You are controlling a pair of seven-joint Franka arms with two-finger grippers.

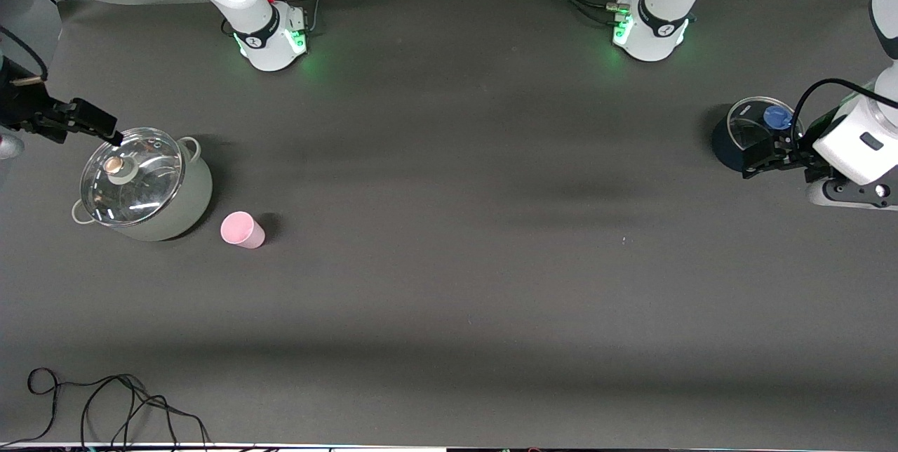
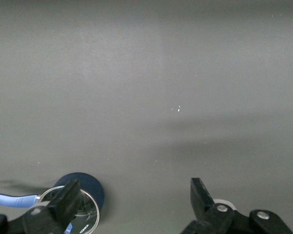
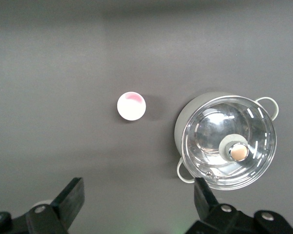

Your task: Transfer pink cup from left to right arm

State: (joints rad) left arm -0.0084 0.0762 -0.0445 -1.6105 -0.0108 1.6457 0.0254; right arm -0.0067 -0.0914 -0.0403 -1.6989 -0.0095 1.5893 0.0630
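Observation:
The pink cup [image 1: 243,229] stands upright on the dark table at the right arm's end, beside the grey-green pot [image 1: 184,208] and a little nearer to the front camera. It also shows in the right wrist view [image 3: 131,106], seen from above. My right gripper [image 1: 105,129] is open and empty, up over the table at the pot's edge, apart from the cup; its fingers [image 3: 71,195] frame bare table. My left gripper [image 1: 761,157] is open and empty at the left arm's end, over the edge of a dark blue pot [image 1: 726,147].
The grey-green pot has a glass lid [image 1: 133,175] with a round knob; it shows in the right wrist view [image 3: 185,122]. The dark blue pot [image 2: 90,185] has a glass lid with a blue knob [image 1: 777,116]. Loose cables [image 1: 105,403] lie at the table edge nearest the front camera.

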